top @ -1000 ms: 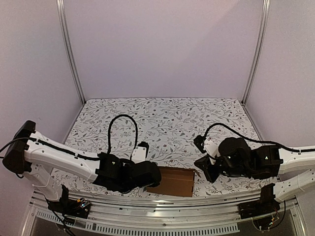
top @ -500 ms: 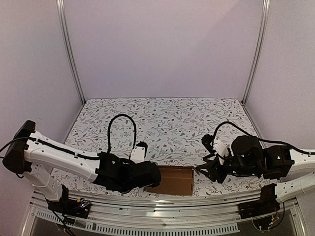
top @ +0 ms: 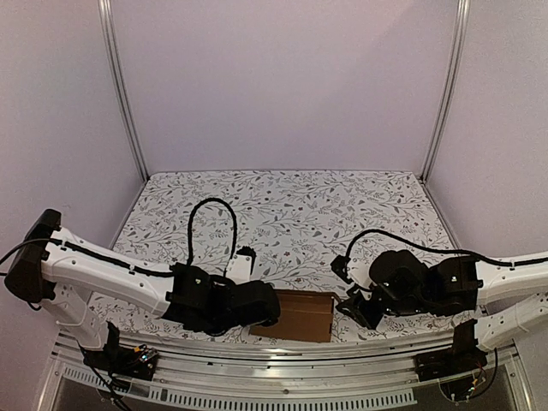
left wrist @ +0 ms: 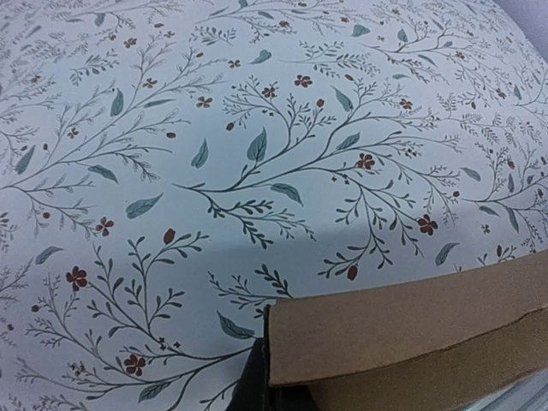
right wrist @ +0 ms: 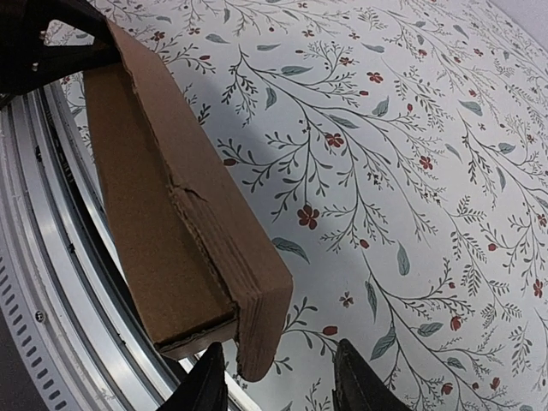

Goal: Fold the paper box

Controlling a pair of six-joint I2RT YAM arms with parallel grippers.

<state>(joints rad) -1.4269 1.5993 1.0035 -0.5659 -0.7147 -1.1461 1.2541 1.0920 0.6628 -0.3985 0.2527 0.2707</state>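
The paper box (top: pixel 295 315), a small oblong of plain brown cardboard, lies near the table's front edge between my two grippers. My left gripper (top: pixel 261 306) is shut on its left end. In the left wrist view only one dark finger (left wrist: pixel 251 387) shows, tight against the corner of the box (left wrist: pixel 411 342). My right gripper (top: pixel 351 306) stands open at the right end. In the right wrist view its fingertips (right wrist: pixel 208 384) flank the near corner of the box (right wrist: pixel 171 214) without touching it. One long side panel gapes slightly along its lower edge.
A metal rail (top: pixel 282 347) runs along the table's front edge, just under the box (right wrist: pixel 51 282). The floral tablecloth (top: pixel 291 214) stretches back to the walls and two upright frame posts (top: pixel 124 94).
My right gripper went from shut to open, drew back to the right, then came in again to the box's right end. The left arm and the box stayed put.
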